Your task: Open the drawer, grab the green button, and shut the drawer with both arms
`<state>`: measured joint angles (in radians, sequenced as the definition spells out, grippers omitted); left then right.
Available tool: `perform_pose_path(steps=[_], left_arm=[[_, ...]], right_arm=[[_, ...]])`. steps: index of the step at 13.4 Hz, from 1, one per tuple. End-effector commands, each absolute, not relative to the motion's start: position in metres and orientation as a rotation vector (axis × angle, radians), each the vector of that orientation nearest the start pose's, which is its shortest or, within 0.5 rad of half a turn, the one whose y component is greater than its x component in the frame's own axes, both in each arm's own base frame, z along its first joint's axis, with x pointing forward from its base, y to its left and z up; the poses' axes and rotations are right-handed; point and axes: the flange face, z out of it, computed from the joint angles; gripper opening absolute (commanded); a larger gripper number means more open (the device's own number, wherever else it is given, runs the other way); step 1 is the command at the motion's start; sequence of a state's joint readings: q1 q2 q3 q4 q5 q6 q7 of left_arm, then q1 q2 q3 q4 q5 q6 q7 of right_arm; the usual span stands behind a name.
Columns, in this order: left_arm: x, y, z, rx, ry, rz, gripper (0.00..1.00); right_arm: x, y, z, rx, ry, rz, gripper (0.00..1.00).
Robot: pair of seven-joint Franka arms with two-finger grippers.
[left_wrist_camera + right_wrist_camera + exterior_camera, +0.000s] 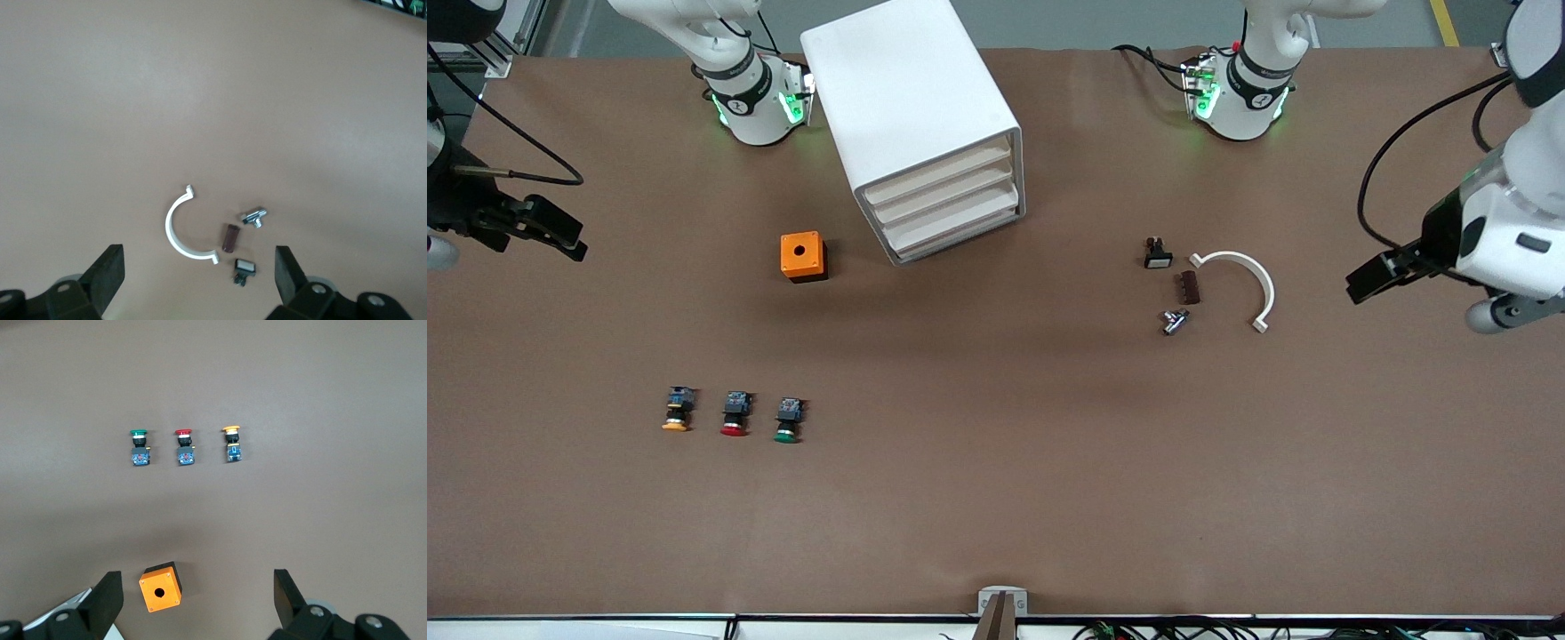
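Observation:
The white cabinet [920,116] stands near the robots' bases, and all of its drawers [947,200] are pushed in. The green-capped button [787,420] [139,447] lies on the brown table, nearer to the front camera than the cabinet. It ends a row of three buttons, on the side toward the table's middle. My right gripper [560,233] [197,577] hangs open and empty over the right arm's end of the table. Over the left arm's end, my left gripper [1374,277] [198,257] is also open and holds nothing.
A red-capped button [735,415] and a yellow-capped button [679,410] lie beside the green one. An orange box with a hole [803,256] sits beside the cabinet. Toward the left arm's end lie a white half-ring clip [1249,280], a brown piece [1190,287], a metal bolt [1174,321] and a small black part [1158,253].

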<state>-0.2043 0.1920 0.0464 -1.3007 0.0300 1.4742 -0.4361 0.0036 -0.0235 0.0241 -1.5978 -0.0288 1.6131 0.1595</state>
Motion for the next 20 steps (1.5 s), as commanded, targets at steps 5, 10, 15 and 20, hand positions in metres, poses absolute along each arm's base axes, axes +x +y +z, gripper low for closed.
perform_pose_path(steps=[5,10,15,20], left_arm=[[0.551,-0.051,0.65,-3.096,-0.144,0.058,1.0],[0.507,-0.049,0.646,-3.1,-0.113,0.044,1.0],[0.499,-0.059,0.652,-3.093,-0.09,0.01,1.0],[0.497,-0.061,0.648,-3.093,-0.112,0.069,1.0]], right_arm=[[0.547,0.02,0.637,-3.186,0.171,-0.074,1.0],[0.547,0.016,0.637,-3.186,0.183,-0.074,1.0],[0.547,0.008,0.636,-3.19,0.124,-0.074,1.0],[0.547,0.005,0.635,-3.188,0.134,-0.066,1.0]])
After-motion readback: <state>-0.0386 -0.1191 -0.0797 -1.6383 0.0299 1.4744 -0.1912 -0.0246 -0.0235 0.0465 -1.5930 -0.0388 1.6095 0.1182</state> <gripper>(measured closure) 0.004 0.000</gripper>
